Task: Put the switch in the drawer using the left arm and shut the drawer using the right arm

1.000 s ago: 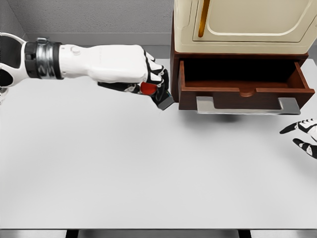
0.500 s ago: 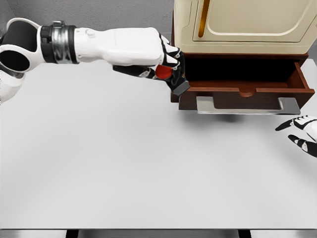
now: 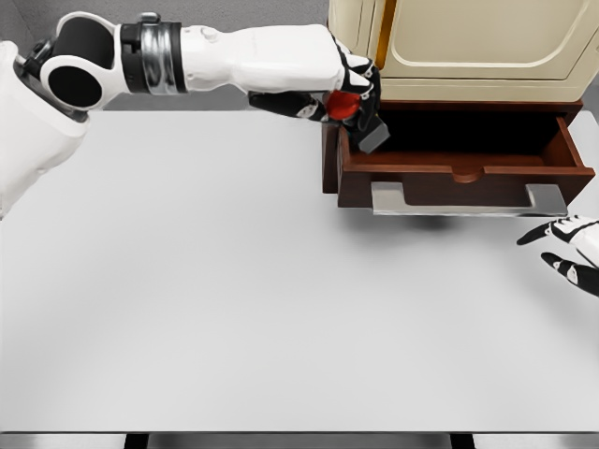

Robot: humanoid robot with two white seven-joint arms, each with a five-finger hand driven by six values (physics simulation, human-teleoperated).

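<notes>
Switch point(image 3: 360, 120) tilted, grey base down-right.

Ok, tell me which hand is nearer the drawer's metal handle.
Right. The right hand lies open just below the handle's right end; the left hand holds the switch over the drawer's left corner.

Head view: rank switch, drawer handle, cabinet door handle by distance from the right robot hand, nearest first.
From the right robot hand, low at the right edge:
1. Drawer handle, the grey bar just up and left of it on the drawer front.
2. Switch, held in the left robot hand over the drawer's left end.
3. Cabinet door handle, the gold strip high on the cream door. Items 2 and 3 look close.
</notes>
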